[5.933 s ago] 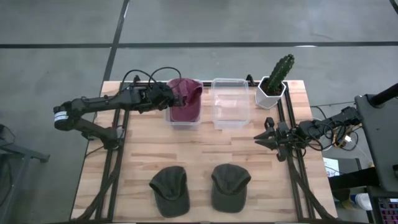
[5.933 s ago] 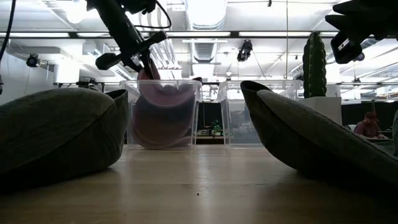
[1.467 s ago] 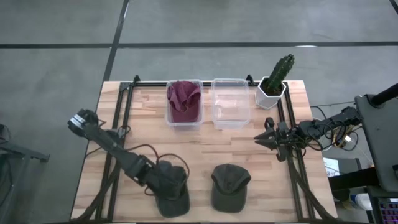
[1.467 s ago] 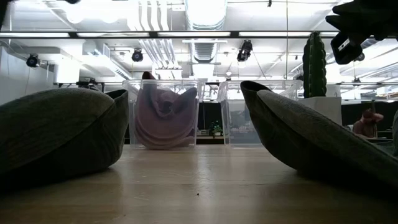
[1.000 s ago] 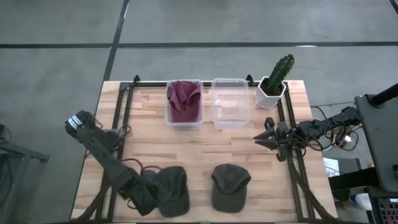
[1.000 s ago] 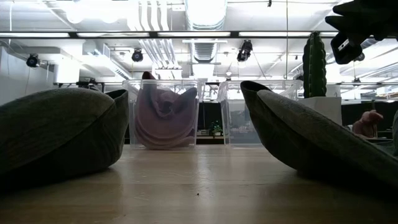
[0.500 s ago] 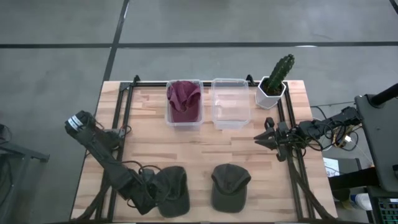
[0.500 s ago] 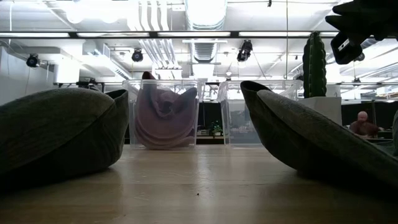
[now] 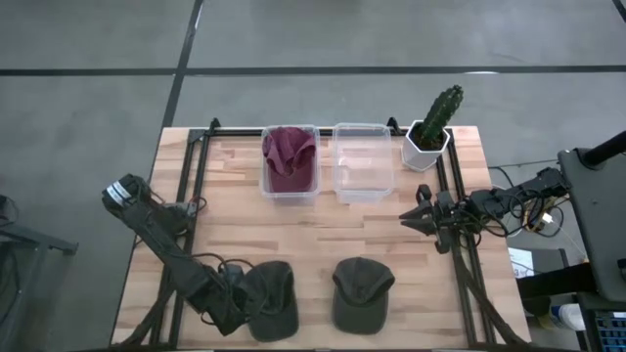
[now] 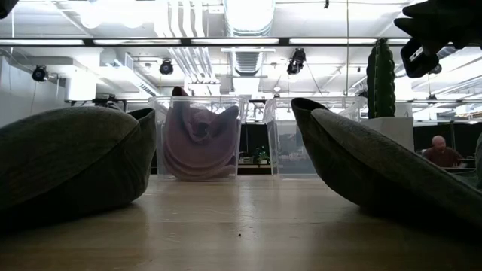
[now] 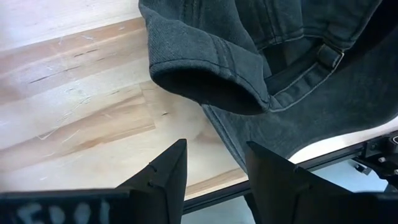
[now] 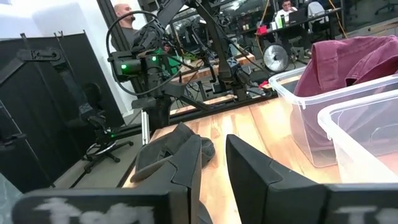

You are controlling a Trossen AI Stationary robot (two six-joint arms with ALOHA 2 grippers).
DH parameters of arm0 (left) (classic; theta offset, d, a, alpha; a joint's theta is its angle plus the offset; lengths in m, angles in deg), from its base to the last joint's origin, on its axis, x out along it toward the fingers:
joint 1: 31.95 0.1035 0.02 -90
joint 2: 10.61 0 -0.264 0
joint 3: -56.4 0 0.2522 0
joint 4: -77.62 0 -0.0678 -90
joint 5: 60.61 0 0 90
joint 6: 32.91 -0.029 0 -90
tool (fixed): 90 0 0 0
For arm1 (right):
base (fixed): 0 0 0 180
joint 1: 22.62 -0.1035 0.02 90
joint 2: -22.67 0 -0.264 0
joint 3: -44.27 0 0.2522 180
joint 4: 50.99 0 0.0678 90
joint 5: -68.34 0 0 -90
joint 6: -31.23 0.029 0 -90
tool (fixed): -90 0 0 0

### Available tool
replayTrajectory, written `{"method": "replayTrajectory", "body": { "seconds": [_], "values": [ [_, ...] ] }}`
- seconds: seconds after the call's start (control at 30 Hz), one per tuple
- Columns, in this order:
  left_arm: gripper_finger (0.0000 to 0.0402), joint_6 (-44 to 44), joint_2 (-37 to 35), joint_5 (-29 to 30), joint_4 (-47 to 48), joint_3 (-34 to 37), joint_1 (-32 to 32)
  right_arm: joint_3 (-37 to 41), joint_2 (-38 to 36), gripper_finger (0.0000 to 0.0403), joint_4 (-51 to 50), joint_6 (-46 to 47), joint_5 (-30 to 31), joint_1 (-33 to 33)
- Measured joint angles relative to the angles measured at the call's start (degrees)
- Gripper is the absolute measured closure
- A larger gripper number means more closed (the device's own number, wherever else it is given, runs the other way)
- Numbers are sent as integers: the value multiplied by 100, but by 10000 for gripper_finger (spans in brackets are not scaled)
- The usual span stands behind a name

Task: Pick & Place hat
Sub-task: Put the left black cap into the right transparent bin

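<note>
My left claw (image 9: 238, 299) sits low at the near-left corner of the table (image 9: 225, 220), fingers spread w/ a clear gap, nothing grasped. The wrist view shows the pads (image 11: 163, 173) hovering just short of the left dark cap (image 9: 270, 299), its rolled back edge and strap buckle right ahead. The 2nd dark cap (image 9: 361, 292) lies beside it, apart, untouched. The maroon cap (image 9: 290, 156) is already in the left clear bin (image 9: 290, 193); the right clear bin (image 9: 362, 161) is bare, prob. where this one goes.

My right claw (image 9: 419, 217) waits over the right side rail, fingers apart, holding nothing.

Risks, as I judge them:
- Cap is soft denim. If I close on one thin layer of the rim it may slip out or unfold mid-carry.
- Cap lies v. near the table's front edge. A nudge before closing could push it over.
- Coming in too low, my fingertips could scrape the wood or snag the strap.
- The limp cap could drape over the bin's rim, not drop in.
- The cactus pot (image 9: 426, 148) stands just beside that bin, so a wide swing could tip it.

Writing: none readable on caps, bins or pot. Only blurred white marks at the bottom of both wrist views, can't make them out.
</note>
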Motion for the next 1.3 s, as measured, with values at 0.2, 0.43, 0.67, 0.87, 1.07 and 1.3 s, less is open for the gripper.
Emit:
{"method": "replayTrajectory", "body": {
  "seconds": [0.2,0.43,0.67,0.87,1.07,1.3],
  "values": [
    [247,-7,0,86,-64,0,0,0,0,330,4,-1,-1,1],
    [247,-307,0,382,-242,0,0,0,-1,321,4,-2,0,2],
    [247,-388,0,341,-339,0,-1,0,0,328,4,-2,-1,2],
    [247,-326,0,175,-343,0,-25,0,0,335,4,-2,-1,2],
    [247,-323,0,170,-343,4,-26,0,0,327,4,-4,-1,0],
    [247,-357,0,171,-221,7,-26,0,-2,326,4,-4,-1,2]
  ]
}}
